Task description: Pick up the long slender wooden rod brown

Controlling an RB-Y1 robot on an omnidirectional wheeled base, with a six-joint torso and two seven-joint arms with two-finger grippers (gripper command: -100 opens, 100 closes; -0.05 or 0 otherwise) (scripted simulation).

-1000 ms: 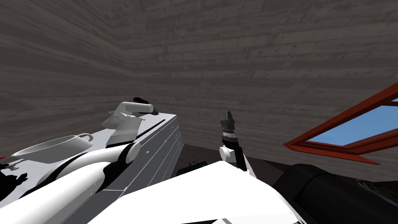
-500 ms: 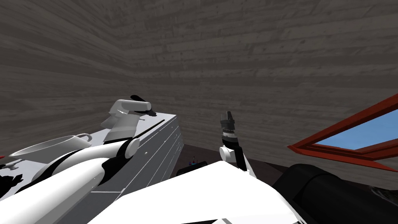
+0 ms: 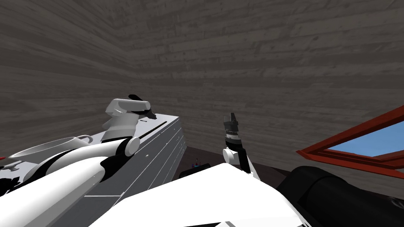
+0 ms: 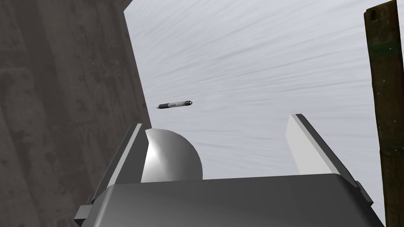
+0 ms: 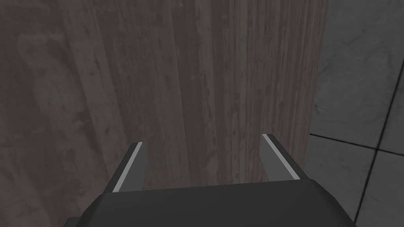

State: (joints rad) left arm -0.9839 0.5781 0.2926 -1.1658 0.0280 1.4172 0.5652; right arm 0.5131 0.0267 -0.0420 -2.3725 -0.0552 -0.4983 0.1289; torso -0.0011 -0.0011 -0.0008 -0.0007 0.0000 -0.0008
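Note:
The long, thin brown rod (image 3: 153,131) lies on the white cabinet top (image 3: 165,120), near its front edge. In the left wrist view the rod (image 4: 384,102) is a dark wooden bar off to the side of my left gripper (image 4: 217,121), outside the fingers. That gripper is open and holds nothing; it hovers above the cabinet top (image 4: 256,59). In the head view the left gripper (image 3: 142,107) hangs over the far end of the cabinet. My right gripper (image 3: 231,117) is raised in front of me, away from the cabinet, and is open (image 5: 203,146).
A small dark pen-like object (image 4: 174,105) lies on the cabinet top beyond the left fingers. A grey rounded object (image 4: 171,157) sits beside one left finger. A white bowl (image 3: 59,145) stands on the cabinet's left part. Wooden walls stand close behind, and a red-framed window (image 3: 355,146) is at right.
My left hand has risen a little and drawn back to the left over the cabinet top. The head view has shifted slightly. The right arm has not moved.

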